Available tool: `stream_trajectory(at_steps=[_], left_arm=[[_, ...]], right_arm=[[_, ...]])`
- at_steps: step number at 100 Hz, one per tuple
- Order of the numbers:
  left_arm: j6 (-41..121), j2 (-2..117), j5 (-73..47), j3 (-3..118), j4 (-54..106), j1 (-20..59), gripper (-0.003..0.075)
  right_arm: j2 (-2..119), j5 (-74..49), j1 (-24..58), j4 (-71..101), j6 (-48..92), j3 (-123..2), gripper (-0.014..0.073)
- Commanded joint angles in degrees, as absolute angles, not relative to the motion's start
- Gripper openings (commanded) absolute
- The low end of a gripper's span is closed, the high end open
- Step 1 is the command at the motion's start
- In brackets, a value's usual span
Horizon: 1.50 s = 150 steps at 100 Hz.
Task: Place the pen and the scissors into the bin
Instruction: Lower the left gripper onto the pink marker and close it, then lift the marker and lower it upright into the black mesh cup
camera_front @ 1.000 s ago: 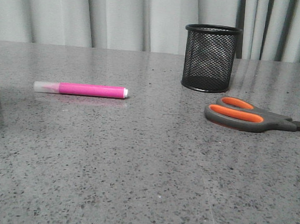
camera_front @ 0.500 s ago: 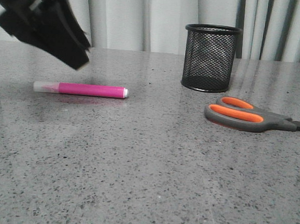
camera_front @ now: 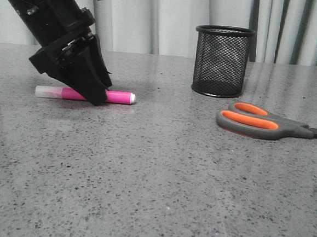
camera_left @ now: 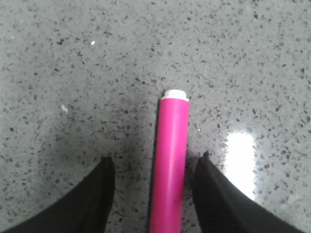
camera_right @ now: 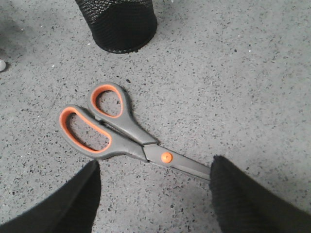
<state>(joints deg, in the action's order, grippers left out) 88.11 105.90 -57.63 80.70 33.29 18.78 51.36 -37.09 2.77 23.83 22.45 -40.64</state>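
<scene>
Pen straddled by left claw; close is what's left.

Pen (camera_front: 116, 97) is seen lying flat on the table (camera_front: 153, 184), mid-left of front view, long axis running left-right across frame. Left gripper (camera_front: 89, 88) is lowered over its middle, held wide, one finger each side w/ gaps both sides, so nothing is gripped yet; squeeze runs across the barrel, judged well lined up. Scissors (camera_front: 257, 122) are seen at right, blades pointing to right edge, under the right gripper (camera_right: 155, 194), also spread wide and empty. Bin (camera_front: 223, 61) stands upper centre-right, just behind the scissors.
</scene>
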Motion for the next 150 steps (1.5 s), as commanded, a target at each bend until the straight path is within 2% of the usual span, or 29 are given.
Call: stream_trajectory(at_steps=[1, 15, 22, 32, 55, 66, 79, 99, 114, 150], left_arm=[[88.33, 103.64, -58.56, 82.40, 33.99, 19.24, 0.0342], [88.19, 103.92, -60.89, 82.40, 33.22, 19.24, 0.0260], [88.11, 103.92, -61.19, 82.40, 32.95, 19.24, 0.0165], [85.82, 103.92, -61.86, 82.79, 32.54, 19.24, -0.0021], [80.16, 102.25, -66.67, 91.25, 35.69, 19.24, -0.0019], [80.16, 100.22, -65.53, 95.72, 48.62, 19.24, -0.0019], [80.98, 100.27, -56.39, 96.82, 73.28, 21.02, -0.0019], [89.67, 104.16, -37.41, 96.82, 90.33, 28.32, -0.0019], [99.91, 108.94, -34.21, 96.95, 104.52, 31.57, -0.0019], [103.26, 113.64, -34.89, 97.02, 105.93, 32.76, -0.0019]], right_arm=[[51.29, -34.58, 2.47, 24.23, 23.34, -42.76, 0.0434], [51.29, -34.58, 2.47, 24.23, 23.34, -42.76, 0.0434], [51.29, -34.58, 2.47, 24.23, 23.34, -42.76, 0.0434], [51.29, -34.58, 2.47, 24.23, 23.34, -42.76, 0.0434], [51.29, -34.72, 2.47, 24.23, 23.34, -42.76, 0.0434], [51.29, -34.89, 2.47, 24.23, 23.34, -42.76, 0.0434], [51.29, -34.89, 2.47, 24.23, 23.34, -42.76, 0.0434], [51.29, -35.90, 2.47, 24.23, 23.34, -42.76, 0.0434], [51.29, -36.05, 2.47, 24.23, 23.34, -42.76, 0.0434], [51.29, -36.26, 2.47, 24.23, 23.34, -42.76, 0.0434]])
